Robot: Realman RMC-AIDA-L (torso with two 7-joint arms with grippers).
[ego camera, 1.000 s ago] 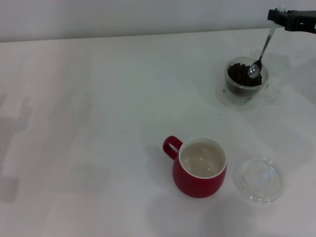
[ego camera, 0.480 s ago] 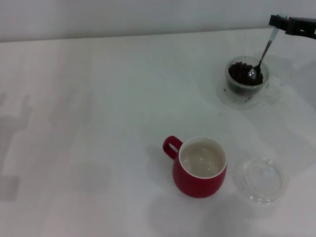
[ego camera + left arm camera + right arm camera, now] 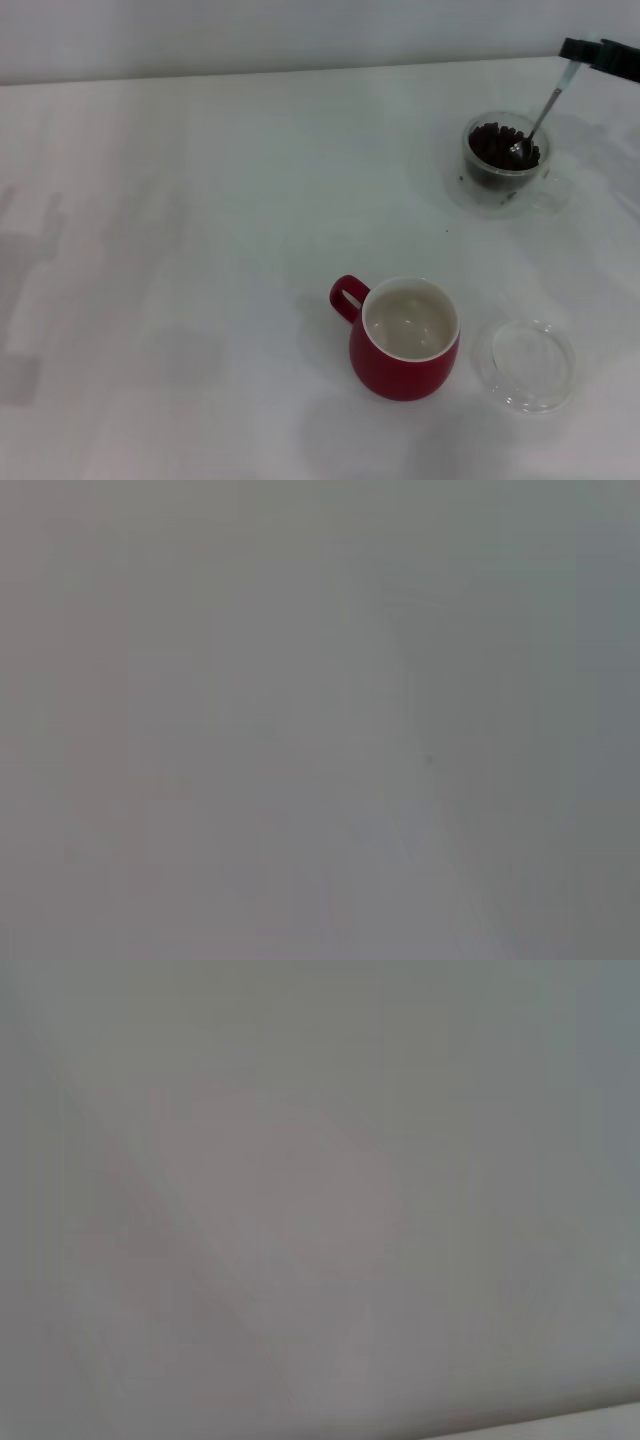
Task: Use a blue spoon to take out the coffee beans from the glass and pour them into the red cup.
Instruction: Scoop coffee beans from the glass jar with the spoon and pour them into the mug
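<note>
The glass (image 3: 505, 165) stands at the far right of the table, holding dark coffee beans (image 3: 497, 143). My right gripper (image 3: 578, 49) is at the upper right edge of the head view, shut on the pale handle of the blue spoon (image 3: 543, 110). The spoon slants down into the glass with its metal bowl among the beans. The red cup (image 3: 405, 338) stands near the front middle, cream inside, handle to the left, no beans visible in it. The left gripper is out of view. Both wrist views show only blank grey-white surface.
A flat clear round dish (image 3: 525, 363) lies just right of the red cup. The white table (image 3: 200, 250) stretches to the left, with a pale wall along its far edge.
My right gripper has moved right and slightly down, and the spoon's bowl has sunk lower into the beans in the glass. The glass seems shifted slightly right.
</note>
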